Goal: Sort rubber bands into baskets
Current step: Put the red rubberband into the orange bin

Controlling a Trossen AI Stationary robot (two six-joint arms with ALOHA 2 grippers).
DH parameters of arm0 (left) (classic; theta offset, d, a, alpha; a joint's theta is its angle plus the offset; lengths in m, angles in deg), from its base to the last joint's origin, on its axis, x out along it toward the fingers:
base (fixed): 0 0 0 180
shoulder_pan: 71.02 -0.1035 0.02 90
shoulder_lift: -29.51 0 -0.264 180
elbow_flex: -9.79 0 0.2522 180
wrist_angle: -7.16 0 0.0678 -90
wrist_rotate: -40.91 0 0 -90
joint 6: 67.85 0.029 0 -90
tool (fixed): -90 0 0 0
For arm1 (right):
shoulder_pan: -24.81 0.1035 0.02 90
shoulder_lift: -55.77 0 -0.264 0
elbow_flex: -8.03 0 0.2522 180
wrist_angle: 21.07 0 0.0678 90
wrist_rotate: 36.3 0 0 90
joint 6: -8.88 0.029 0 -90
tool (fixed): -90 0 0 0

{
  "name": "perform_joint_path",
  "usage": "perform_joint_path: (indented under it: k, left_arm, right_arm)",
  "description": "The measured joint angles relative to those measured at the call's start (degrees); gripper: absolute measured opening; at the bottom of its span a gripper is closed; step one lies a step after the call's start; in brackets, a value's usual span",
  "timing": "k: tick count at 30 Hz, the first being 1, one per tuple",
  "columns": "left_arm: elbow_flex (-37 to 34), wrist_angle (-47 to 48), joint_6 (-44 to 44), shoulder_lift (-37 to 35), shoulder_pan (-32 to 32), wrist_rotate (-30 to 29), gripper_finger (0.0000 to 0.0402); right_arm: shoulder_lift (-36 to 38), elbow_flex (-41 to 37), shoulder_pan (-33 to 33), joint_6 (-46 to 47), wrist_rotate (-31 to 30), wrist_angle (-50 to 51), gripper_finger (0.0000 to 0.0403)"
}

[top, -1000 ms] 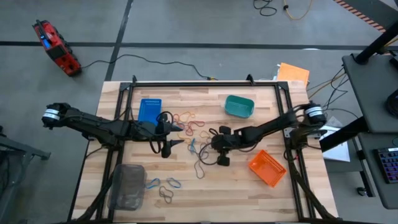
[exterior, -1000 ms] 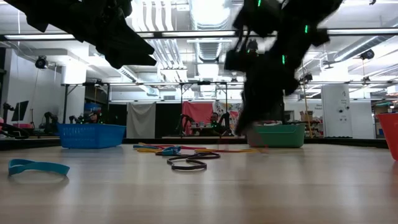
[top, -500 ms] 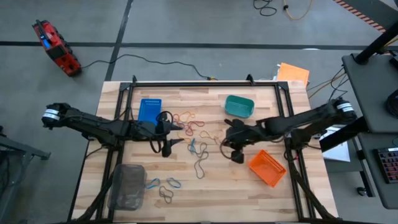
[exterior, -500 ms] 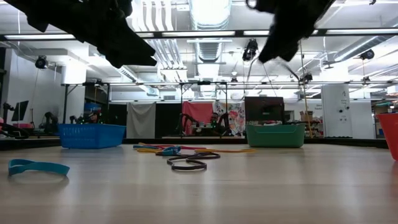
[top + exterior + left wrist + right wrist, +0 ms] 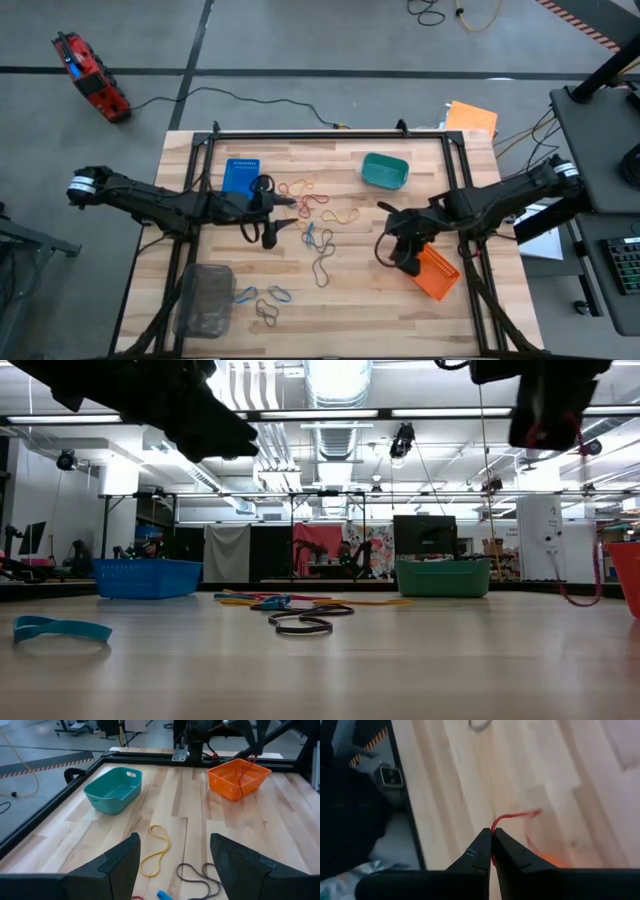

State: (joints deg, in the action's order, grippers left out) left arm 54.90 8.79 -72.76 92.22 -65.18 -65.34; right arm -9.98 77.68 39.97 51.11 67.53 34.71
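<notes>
With most bands loose on the counter, the right end effector, clamped on a red band, seemingly nears the orange basket.

Left arm reaches in from the left edge, stretched well above the counter's left half; left end effector near mid-counter, fingers spread apart with nothing between them. Right arm comes in from the right edge, elbow bent; right end effector raised above the counter's right half, fingers pressed together, pinching a thin red strand.
</notes>
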Motion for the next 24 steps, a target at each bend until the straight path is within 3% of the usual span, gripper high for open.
perform_joint_path:
  k: [14,19,24]
  left_arm:
    - [0.0,-0.34,1.45,0.0,-1.25,-1.1,0.0223]
    - [0.0,-0.33,1.48,0.0,-1.37,-1.36,0.0223]
    - [0.0,-0.32,1.47,0.0,-1.37,-1.38,0.0223]
  right_arm:
    - [-0.07,17.19,4.12,10.46,-1.03,29.81,0.0009]
    - [-0.05,18.66,4.1,15.49,-1.65,42.75,0.0009]
    - [-0.07,17.99,4.1,18.42,-1.63,44.02,0.0009]
